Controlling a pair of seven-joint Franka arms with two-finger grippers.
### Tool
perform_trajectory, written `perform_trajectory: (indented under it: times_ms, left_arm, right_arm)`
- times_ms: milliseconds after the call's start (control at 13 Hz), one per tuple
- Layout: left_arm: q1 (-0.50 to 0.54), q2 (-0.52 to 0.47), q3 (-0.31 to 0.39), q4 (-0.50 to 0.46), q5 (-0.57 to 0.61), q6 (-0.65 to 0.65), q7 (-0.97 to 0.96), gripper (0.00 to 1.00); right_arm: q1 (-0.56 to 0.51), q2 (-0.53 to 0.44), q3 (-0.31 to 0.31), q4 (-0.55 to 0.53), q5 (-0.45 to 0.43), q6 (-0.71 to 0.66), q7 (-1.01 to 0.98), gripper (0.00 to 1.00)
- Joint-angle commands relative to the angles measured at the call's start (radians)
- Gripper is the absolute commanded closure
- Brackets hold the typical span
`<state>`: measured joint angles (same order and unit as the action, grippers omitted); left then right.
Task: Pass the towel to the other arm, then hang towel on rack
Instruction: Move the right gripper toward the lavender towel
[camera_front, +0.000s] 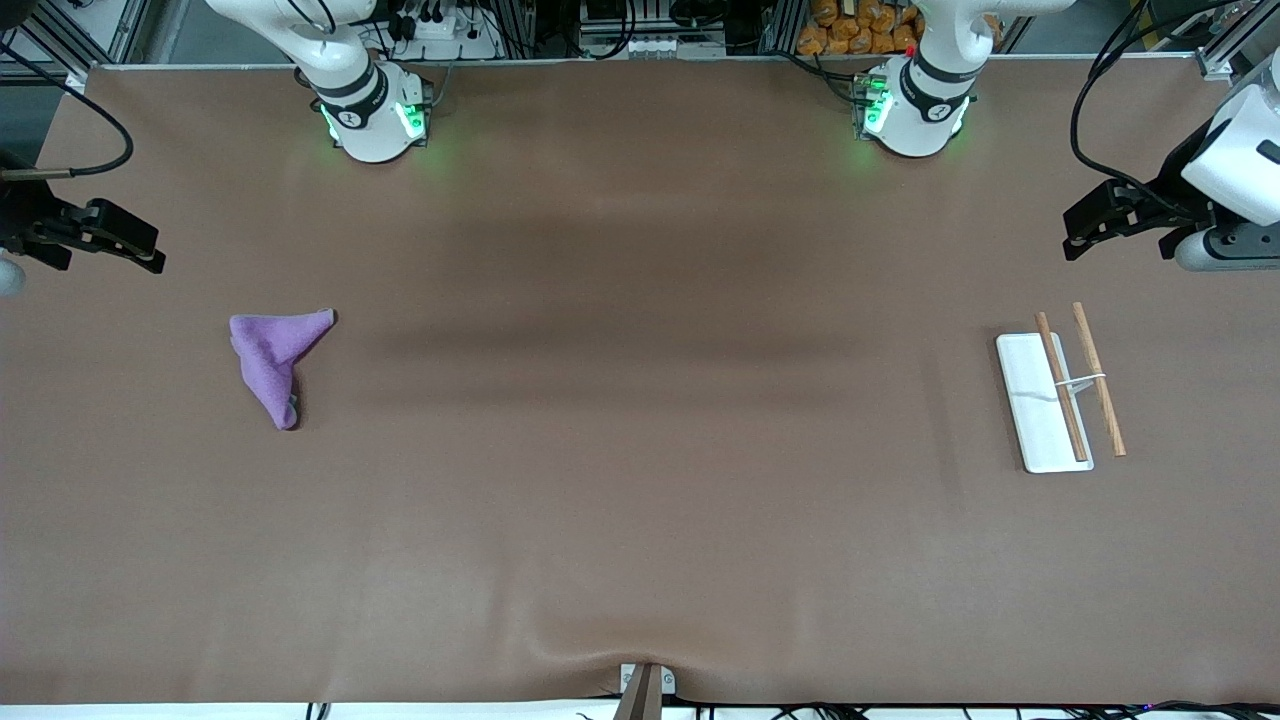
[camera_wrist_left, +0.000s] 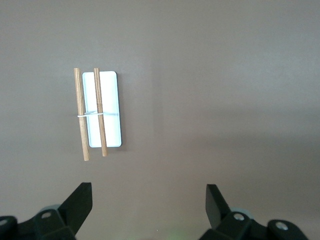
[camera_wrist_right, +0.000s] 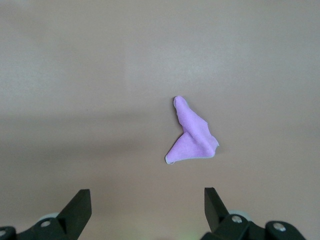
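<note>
The purple towel (camera_front: 272, 358) lies crumpled in a rough triangle on the brown table, toward the right arm's end; it also shows in the right wrist view (camera_wrist_right: 192, 137). The rack (camera_front: 1030, 390), a white base with two wooden rods (camera_front: 1062, 385) and a wire frame, stands toward the left arm's end and shows in the left wrist view (camera_wrist_left: 111, 100). My right gripper (camera_front: 150, 250) (camera_wrist_right: 147, 192) hangs open and empty over its end of the table, apart from the towel. My left gripper (camera_front: 1075, 232) (camera_wrist_left: 149, 189) hangs open and empty beside the rack.
A brown cover (camera_front: 640, 480) spans the table between towel and rack. The two arm bases (camera_front: 375, 115) (camera_front: 915, 110) stand at the table's edge farthest from the front camera, with cables and gear past them. A small bracket (camera_front: 645, 685) sits at the nearest edge.
</note>
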<state>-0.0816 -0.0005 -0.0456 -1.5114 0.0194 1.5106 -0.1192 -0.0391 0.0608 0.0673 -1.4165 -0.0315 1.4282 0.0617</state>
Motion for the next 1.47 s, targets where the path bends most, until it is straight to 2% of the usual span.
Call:
perform_trajectory:
  times_ms: [0, 232, 386, 618, 772, 849, 926, 1235, 1389]
  left_arm:
    - [0.005, -0.024, 0.0, -0.012, -0.015, -0.004, 0.007, 0.0]
    - [0.003, -0.013, 0.0, 0.002, -0.009, -0.004, 0.004, 0.0]
    - [0.003, -0.007, 0.0, 0.01, -0.004, -0.004, 0.006, 0.0]
    - [0.005, -0.006, 0.0, 0.007, -0.009, -0.004, 0.01, 0.0]
    - [0.005, -0.006, 0.0, -0.001, -0.009, -0.004, 0.012, 0.0]
    - [0.005, -0.004, 0.0, -0.004, -0.01, -0.004, 0.012, 0.0]
    - [0.005, -0.003, 0.0, -0.009, -0.013, -0.004, 0.01, 0.0]
    - [0.003, 0.019, -0.002, -0.027, -0.015, 0.005, 0.009, 0.0]
    - [0.003, 0.017, -0.002, -0.064, -0.016, 0.036, 0.009, 0.0]
  right_arm:
    - [-0.008, 0.01, 0.005, 0.024, 0.008, -0.009, 0.007, 0.0]
    - [-0.01, 0.011, 0.005, 0.022, 0.008, -0.009, 0.006, 0.0]
    - [-0.01, 0.06, 0.003, 0.021, 0.005, -0.017, 0.003, 0.0]
    - [-0.014, 0.074, 0.002, -0.01, -0.01, -0.069, -0.002, 0.0]
    - [-0.085, 0.071, 0.002, -0.076, -0.008, -0.072, -0.049, 0.0]
    - [-0.123, 0.073, 0.002, -0.105, -0.007, -0.062, -0.145, 0.0]
    - [-0.152, 0.079, 0.002, -0.122, -0.002, -0.033, -0.239, 0.0]
    - [-0.185, 0.082, 0.002, -0.298, -0.002, 0.157, -0.298, 0.0]
    - [-0.214, 0.091, 0.002, -0.337, 0.005, 0.207, -0.382, 0.0]
